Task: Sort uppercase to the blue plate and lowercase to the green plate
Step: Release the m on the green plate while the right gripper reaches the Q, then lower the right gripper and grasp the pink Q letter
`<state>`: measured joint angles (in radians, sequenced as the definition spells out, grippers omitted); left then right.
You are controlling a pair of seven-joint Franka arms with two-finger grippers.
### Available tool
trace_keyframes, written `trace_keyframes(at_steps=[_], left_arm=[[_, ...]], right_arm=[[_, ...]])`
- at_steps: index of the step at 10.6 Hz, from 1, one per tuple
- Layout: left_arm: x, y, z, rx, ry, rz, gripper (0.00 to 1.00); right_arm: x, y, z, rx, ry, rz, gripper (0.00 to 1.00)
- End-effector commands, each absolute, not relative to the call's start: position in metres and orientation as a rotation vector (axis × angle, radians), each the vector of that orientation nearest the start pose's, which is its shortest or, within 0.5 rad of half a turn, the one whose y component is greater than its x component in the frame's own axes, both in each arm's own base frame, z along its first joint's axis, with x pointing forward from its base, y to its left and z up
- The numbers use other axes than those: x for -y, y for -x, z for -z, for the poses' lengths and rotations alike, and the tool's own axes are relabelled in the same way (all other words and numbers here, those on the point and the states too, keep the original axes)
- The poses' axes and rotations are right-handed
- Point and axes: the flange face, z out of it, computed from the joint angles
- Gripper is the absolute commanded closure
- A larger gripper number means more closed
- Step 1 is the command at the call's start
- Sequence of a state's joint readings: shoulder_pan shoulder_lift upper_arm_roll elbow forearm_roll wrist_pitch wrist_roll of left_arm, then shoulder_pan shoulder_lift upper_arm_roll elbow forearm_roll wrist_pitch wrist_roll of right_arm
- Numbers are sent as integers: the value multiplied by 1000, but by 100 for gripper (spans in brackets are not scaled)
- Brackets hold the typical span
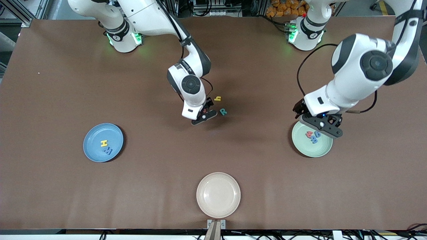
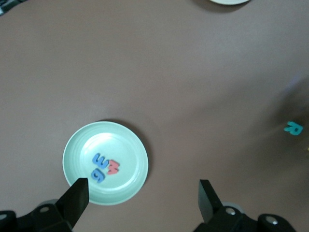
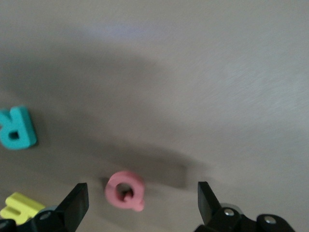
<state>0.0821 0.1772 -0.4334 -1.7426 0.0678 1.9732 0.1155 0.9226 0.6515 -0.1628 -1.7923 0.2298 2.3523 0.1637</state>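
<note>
- Right gripper (image 1: 204, 116) hangs low over the middle of the table with its fingers (image 3: 77, 203) spread wide and nothing between them.
- In the right wrist view the red Q (image 3: 125, 190) lies flat on the table in the gap under those fingers, touching neither.
- In the front view the Q is mostly hidden by the gripper.
- Teal R (image 1: 223, 112) lies on the table just beside the right gripper, toward the left arm's end.
- Yellow y (image 1: 217, 98) lies near the R, farther from the front camera and apart from it.
- Left gripper (image 1: 322, 126) hovers over the rim of the green plate (image 1: 312, 150) on the side nearest the robot bases, its fingers (image 2: 77, 198) wide apart and empty.
- The green plate sits toward the left arm's end of the table, well in from that edge.
- In it lie the red w (image 1: 309, 134), blue g (image 1: 317, 134) and blue m (image 1: 314, 140), bunched close together.
- Blue plate (image 1: 92, 146) sits toward the right arm's end, about as near the front camera as the green plate.
- It holds the yellow H (image 1: 104, 143) and the blue M (image 1: 107, 151), close together.
- Beige plate (image 1: 218, 195) sits by the table edge nearest the front camera, about midway along it.
</note>
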Motion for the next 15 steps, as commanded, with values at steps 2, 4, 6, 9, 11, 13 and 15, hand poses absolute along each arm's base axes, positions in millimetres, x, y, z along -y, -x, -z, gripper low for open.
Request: trace_keyframes(at_steps=[2, 4, 6, 9, 11, 13, 15], left_arm=[[215, -552, -516, -606, 3085, 79, 0], [217, -550, -520, -629, 3076, 83, 0], [223, -547, -519, -691, 3061, 81, 0], [232, -543, -511, -747, 3043, 60, 0], [235, -544, -507, -755, 3044, 49, 0], [236, -546, -504, -759, 3045, 52, 0], [235, -548, -502, -757, 3046, 50, 0]], right_arm=[[-442, -444, -185, 730, 3029, -108, 0], [-446, -444, -181, 738, 3021, -63, 0], [-450, -441, -181, 748, 3018, -57, 0], [-456, -436, -181, 771, 3013, -49, 0], [-456, -436, -181, 771, 3013, -49, 0], [-457, -435, -181, 776, 3014, -48, 0], [-458, -436, -174, 790, 3010, -3, 36]])
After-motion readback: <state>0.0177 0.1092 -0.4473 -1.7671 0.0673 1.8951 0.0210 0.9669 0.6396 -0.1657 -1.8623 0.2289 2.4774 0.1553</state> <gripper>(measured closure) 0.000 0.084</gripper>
